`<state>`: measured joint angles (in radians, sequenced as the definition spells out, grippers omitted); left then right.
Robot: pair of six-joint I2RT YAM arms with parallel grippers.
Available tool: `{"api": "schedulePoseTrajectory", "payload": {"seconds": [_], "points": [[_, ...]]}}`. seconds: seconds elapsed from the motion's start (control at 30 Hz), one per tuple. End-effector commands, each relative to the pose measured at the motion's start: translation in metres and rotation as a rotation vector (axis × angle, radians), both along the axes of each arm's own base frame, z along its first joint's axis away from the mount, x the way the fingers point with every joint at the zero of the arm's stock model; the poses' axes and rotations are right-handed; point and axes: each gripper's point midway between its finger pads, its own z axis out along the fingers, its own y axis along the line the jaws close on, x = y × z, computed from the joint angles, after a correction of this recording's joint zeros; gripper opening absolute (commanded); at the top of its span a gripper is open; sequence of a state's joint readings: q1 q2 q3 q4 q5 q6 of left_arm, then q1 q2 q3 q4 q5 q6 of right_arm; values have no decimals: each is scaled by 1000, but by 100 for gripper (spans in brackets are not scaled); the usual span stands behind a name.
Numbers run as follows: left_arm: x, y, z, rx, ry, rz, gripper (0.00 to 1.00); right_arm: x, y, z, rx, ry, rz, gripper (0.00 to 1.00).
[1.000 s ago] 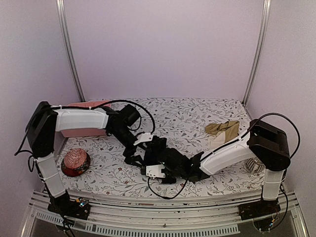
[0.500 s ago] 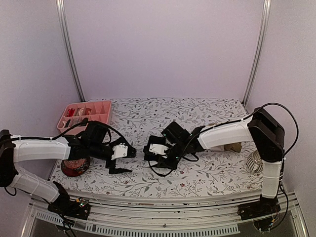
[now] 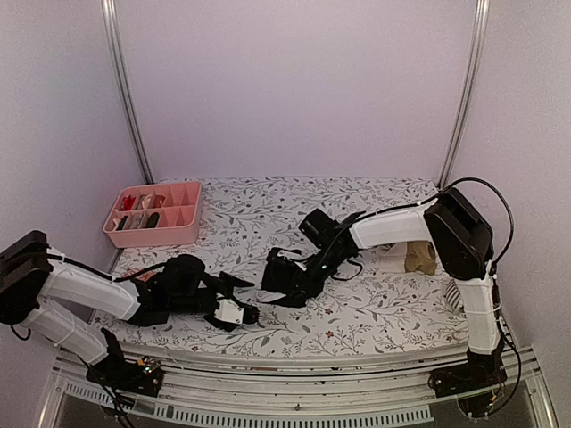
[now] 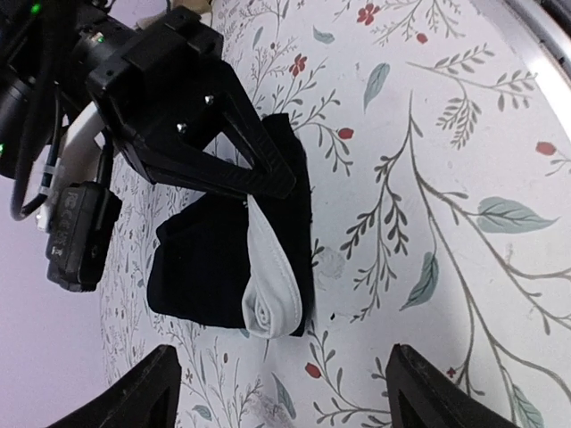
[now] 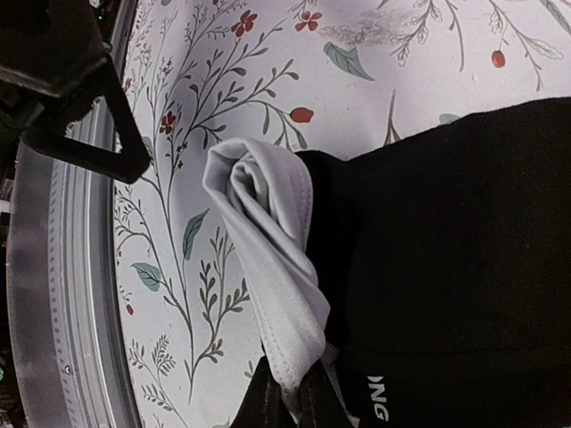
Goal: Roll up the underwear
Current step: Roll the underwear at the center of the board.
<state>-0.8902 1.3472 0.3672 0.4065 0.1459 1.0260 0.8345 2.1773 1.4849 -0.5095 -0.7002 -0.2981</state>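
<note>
**A:** Where's the black pair?

**B:** On the table, about mid-width, in the near half, mostly flat, with only its near edge folded up. The right gripper is clenched on its white trim. The left gripper faces the cloth from near by, fingers spread wide with nothing between them.

**A:** Which way does it lie?

**B:** From above, its long axis runs roughly front to back, slanting a little. The folded white end points at the left gripper and the near edge. The lettered waistband sits by the right fingers.

**A:** What could go wrong?

**B:** I see 2 risks. The pinch catches only the trim, so a lift or pull would likely draw that edge out and slacken the fold. And the fold looks soft, so if the right fingers let go with nothing else pressing on it, it may spring open.

**A:** And the tan pair?

**B:** Crumpled far right, partly behind the right arm, not yet rolled.
</note>
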Motion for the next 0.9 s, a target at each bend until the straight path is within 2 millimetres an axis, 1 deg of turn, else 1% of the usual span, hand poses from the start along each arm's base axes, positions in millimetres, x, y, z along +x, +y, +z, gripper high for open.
{"api": "schedulePoseTrajectory", "payload": {"seconds": [0.0, 0.13, 0.2, 0.37, 0.47, 0.63, 0.7, 0.77, 0.87], "points": [[19, -11, 1, 36, -194, 6, 80, -4, -8, -11, -30, 169, -31, 3], [26, -19, -15, 112, -268, -11, 78, 1, -8, -11, -26, 178, -33, 3], [29, -23, -18, 132, -307, -15, 78, 2, -7, -12, -30, 178, -32, 3], [25, -32, -25, 170, -363, -57, 74, 2, -8, -14, -38, 183, -30, 3], [23, -36, -33, 214, -382, -76, 68, 2, -8, -15, -41, 183, -30, 3], [22, -42, -47, 270, -420, -93, 63, 2, -8, -15, -41, 184, -28, 3], [25, -44, -52, 292, -425, -81, 60, 2, -8, -15, -41, 183, -27, 3], [30, -44, -56, 310, -434, -62, 54, 1, -8, -15, -41, 184, -26, 3], [36, -42, -62, 333, -441, -35, 50, 1, -9, -15, -44, 182, -25, 3]]}}
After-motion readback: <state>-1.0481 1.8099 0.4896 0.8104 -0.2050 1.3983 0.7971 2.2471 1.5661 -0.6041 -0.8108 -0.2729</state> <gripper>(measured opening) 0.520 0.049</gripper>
